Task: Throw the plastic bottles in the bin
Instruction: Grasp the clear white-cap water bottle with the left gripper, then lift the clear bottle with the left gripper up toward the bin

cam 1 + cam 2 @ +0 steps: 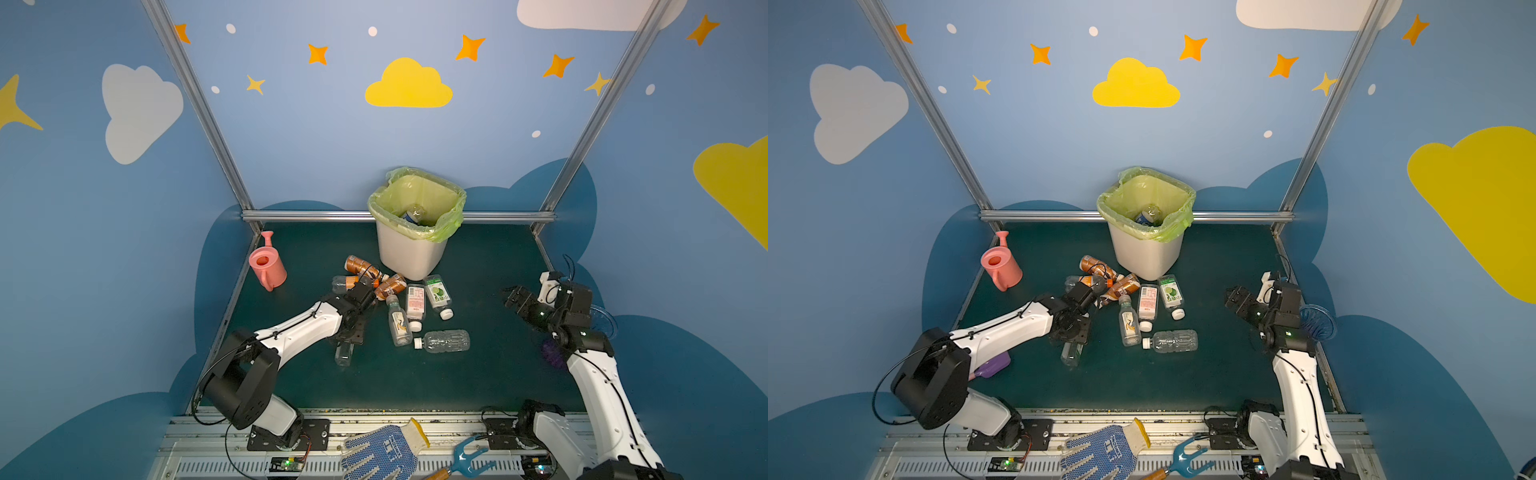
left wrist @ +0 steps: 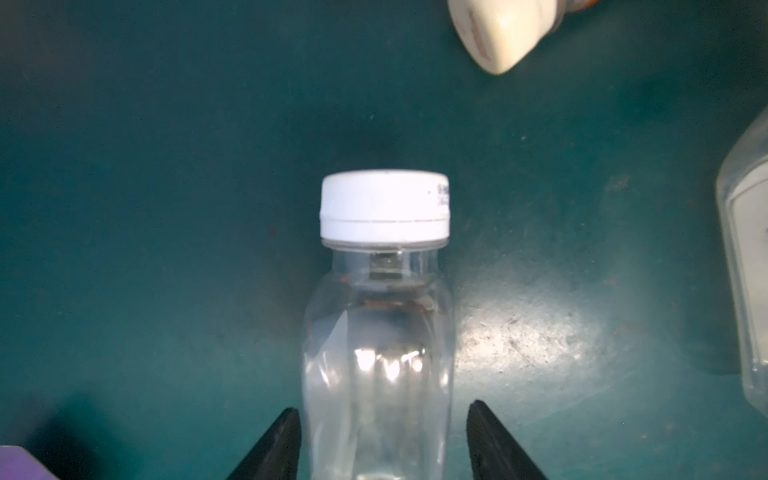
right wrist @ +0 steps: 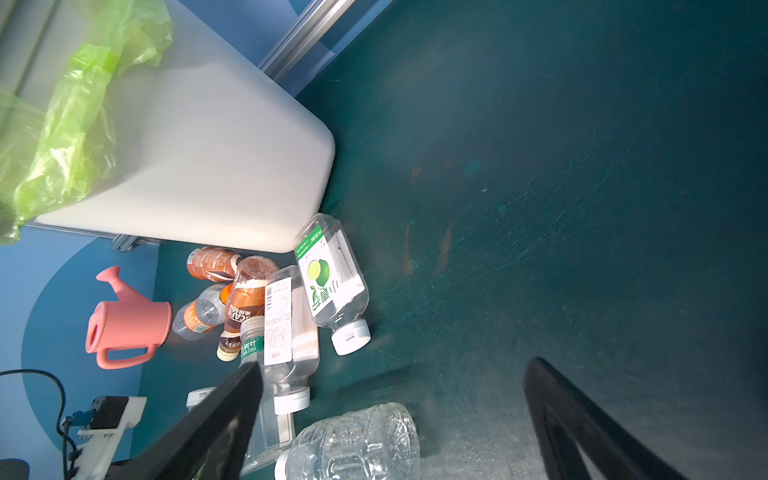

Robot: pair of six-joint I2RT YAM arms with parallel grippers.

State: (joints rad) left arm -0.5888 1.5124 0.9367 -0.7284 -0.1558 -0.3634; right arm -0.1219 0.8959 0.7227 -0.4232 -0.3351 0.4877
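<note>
Straddling the bottle (image 2: pixel 378 332) with the left gripper (image 2: pixel 382 409), jaws spread just off both flanks, not yet pinching; right gripper (image 3: pixel 392 365) gaping wide over bare mat (image 3: pixel 540 208), empty. Lies flat on the mat on the near side of the heap (image 1: pixel 415 303), well short of the bin (image 1: pixel 409 257), itself already holding one. Looks empty, so probably feather-light, thin-walled, springy and slick: best pinched gently across the round body below the shoulder, not at the white cap (image 2: pixel 384 205), to avoid denting or squirting loose.

Even bright light, soft shadows, glare on mat (image 2: pixel 523 332) (left wrist), edges bowed
</note>
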